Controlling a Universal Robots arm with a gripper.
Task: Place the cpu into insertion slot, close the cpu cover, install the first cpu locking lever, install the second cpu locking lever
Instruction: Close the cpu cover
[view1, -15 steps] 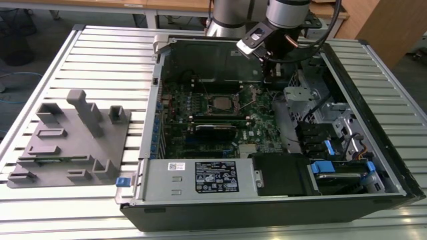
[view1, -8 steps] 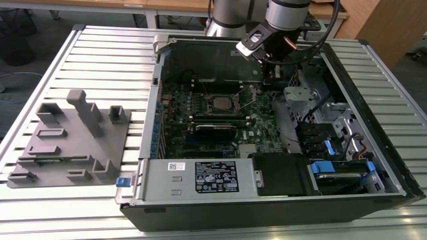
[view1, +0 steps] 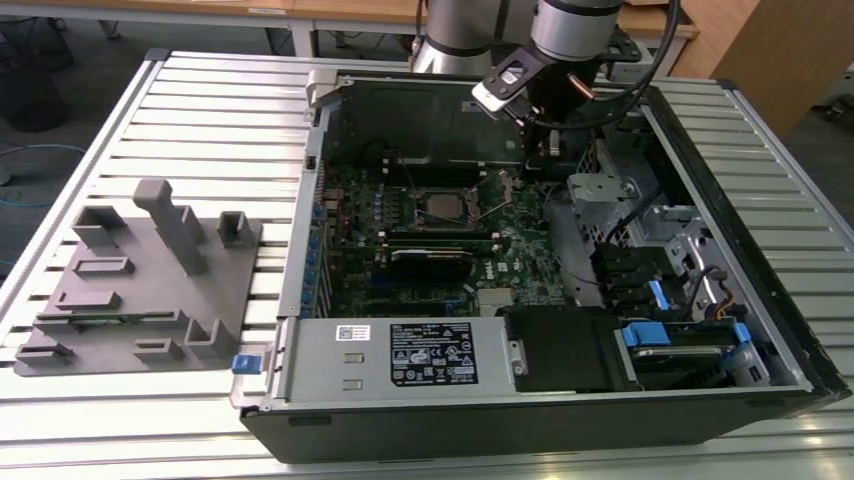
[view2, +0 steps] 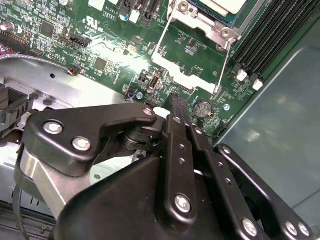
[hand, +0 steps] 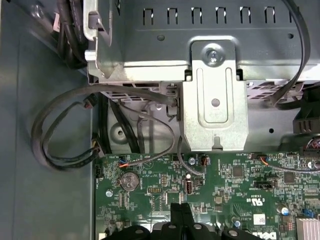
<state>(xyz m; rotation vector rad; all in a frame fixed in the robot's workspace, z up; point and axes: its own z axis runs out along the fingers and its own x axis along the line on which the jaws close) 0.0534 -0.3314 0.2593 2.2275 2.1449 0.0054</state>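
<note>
The cpu (view1: 438, 205) lies in the insertion slot (view1: 441, 190) in the middle of the green motherboard. In the second wrist view the cpu cover (view2: 207, 25), a silver metal plate, is swung open over the board beside the cpu. The cover's two thin sides run from the socket's corners out over the board. My gripper (view1: 547, 165) hangs inside the case, toward the exterior view's right of the socket and further back. Its black fingers are shut together with nothing between them, as both wrist views show (view2: 175, 100) (hand: 181, 207), just above the board's edge.
A grey metal drive cage (hand: 215, 100) and looping black cables (hand: 65, 135) sit just past the board's edge. A coin battery (hand: 130, 180) lies close to the fingertips. Long black memory slots (view2: 270, 35) flank the socket. A grey fixture block (view1: 147, 280) stands on the slatted table (view1: 200, 110).
</note>
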